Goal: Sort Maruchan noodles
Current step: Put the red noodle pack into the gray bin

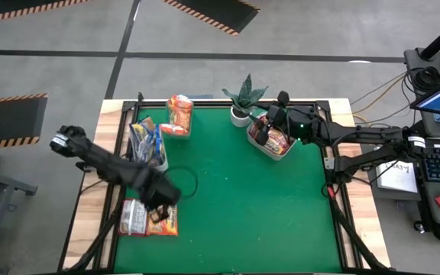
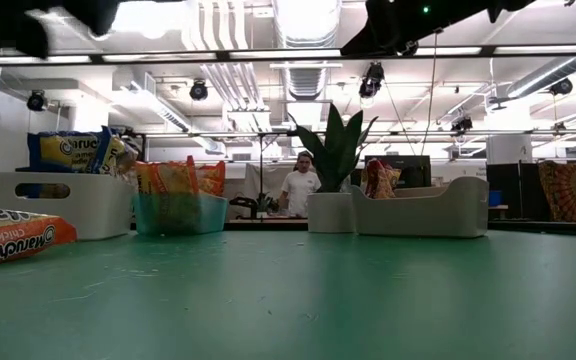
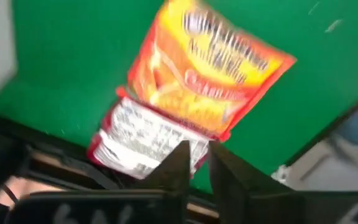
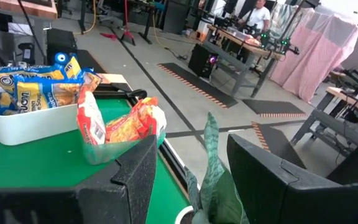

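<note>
The left gripper (image 1: 161, 205) hung over the orange packet (image 1: 163, 220) near the mat's front-left corner, its fingers (image 3: 180, 163) drawn nearly together with only a narrow slit between them, tips well above the packet, not pinching the wrapper. Just beside the orange packet, on the side away from the plant (image 1: 243, 99), lay a silvery packet (image 1: 133, 217), touching it. Farther toward the plant from there stood the white bin (image 1: 159, 159) stuffed with yellow-and-blue packets (image 1: 147, 140), and next along, nearer the plant, the teal bin (image 1: 177, 128) held orange packets (image 1: 179, 112) upright. The right gripper (image 1: 270, 121) hovered just beside the plant, above the grey bin (image 1: 281, 153) with red packets (image 1: 277, 140) in it, jaws parted and holding nothing. Across the room behind the plant, a person (image 2: 298, 187) stood at a bench.
</note>
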Motion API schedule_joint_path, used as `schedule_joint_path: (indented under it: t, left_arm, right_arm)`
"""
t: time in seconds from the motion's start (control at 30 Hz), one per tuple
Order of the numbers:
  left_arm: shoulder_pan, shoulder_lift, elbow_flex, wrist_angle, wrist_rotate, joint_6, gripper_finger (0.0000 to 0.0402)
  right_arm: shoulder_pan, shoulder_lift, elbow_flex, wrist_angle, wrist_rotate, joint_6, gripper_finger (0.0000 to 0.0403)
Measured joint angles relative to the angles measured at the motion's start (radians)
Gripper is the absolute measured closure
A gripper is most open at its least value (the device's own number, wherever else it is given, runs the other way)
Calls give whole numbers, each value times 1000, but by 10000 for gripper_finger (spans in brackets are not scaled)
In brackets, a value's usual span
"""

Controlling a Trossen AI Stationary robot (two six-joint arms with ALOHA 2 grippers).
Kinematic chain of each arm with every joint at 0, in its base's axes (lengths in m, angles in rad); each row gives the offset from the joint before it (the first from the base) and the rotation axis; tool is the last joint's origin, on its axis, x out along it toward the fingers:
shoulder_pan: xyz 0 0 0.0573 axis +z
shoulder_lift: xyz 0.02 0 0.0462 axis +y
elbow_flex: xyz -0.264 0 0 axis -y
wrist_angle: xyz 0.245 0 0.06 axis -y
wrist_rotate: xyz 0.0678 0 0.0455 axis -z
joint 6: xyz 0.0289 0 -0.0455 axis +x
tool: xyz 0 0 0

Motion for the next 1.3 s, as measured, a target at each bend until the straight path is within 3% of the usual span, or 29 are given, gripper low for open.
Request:
schedule_joint_path:
  t: [0.1,0.23,0.4,0.63,0.97,1.07,1.3]
  left_arm:
    - [-98,4,-97,72,6,-133,394]
    - [-180,16,-183,112,8,-297,394]
    - [-226,47,-235,96,0,-381,401]
    - [-254,133,-283,100,0,-394,401]
    - [-243,262,-264,153,-17,-254,402]
    - [-215,281,-236,160,-153,-225,401]
    - [-89,284,-10,204,-728,67,401]
  right_arm:
    - [0,0,0,-19,-1,19,218]
    - [1,0,1,-52,-3,54,218]
    - [3,0,1,-85,-4,86,218]
    - [3,0,1,-125,-8,112,218]
    - [3,0,1,-124,-8,104,218]
    - [3,0,1,-124,-7,104,218]
    - [3,0,1,-124,-8,111,218]
